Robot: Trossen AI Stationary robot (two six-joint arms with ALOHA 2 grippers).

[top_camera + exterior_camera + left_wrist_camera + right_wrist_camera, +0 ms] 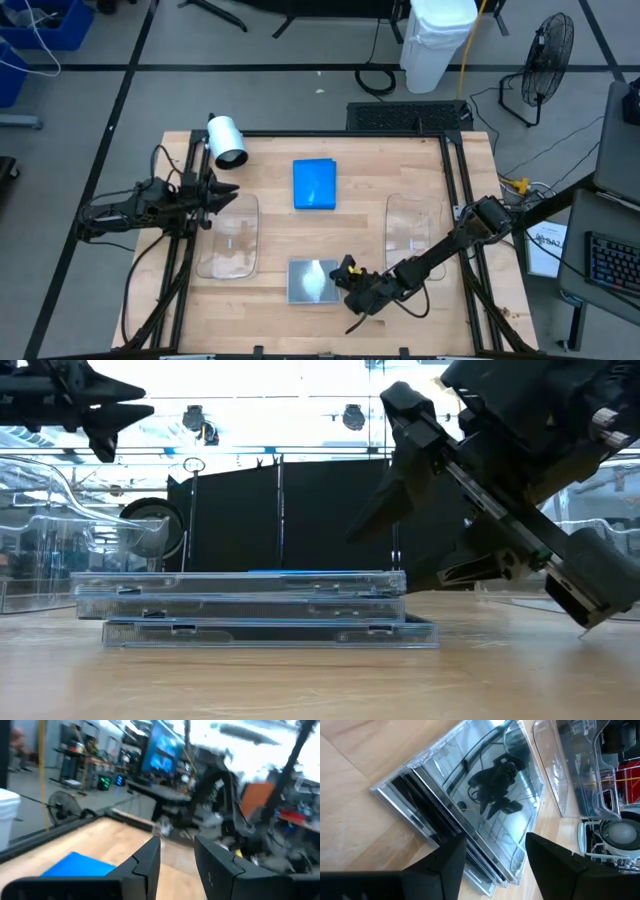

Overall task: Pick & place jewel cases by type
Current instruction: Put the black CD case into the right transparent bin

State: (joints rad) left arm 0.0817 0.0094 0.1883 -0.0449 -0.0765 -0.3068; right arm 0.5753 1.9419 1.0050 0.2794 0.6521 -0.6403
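Three grey translucent jewel cases lie stacked (313, 280) near the table's front edge; the lowest case (270, 632) sticks out a little to one side. A bright blue jewel case (314, 184) lies flat at the table's far middle. My right gripper (495, 855) is open and hovers at the stack's right edge (345, 278), slanting down toward it. In the low view its finger (385, 500) stands above the top case. My left gripper (232, 193) is drawn back at the table's left, raised and roughly level. A narrow gap (177, 852) shows between its fingers, with nothing in it.
A clear rounded tray (228, 235) lies on the left below my left gripper, and another (413, 225) on the right beside my right arm. A white cylinder (227, 140) sits at the far left corner. Bare wood lies between the blue case and the stack.
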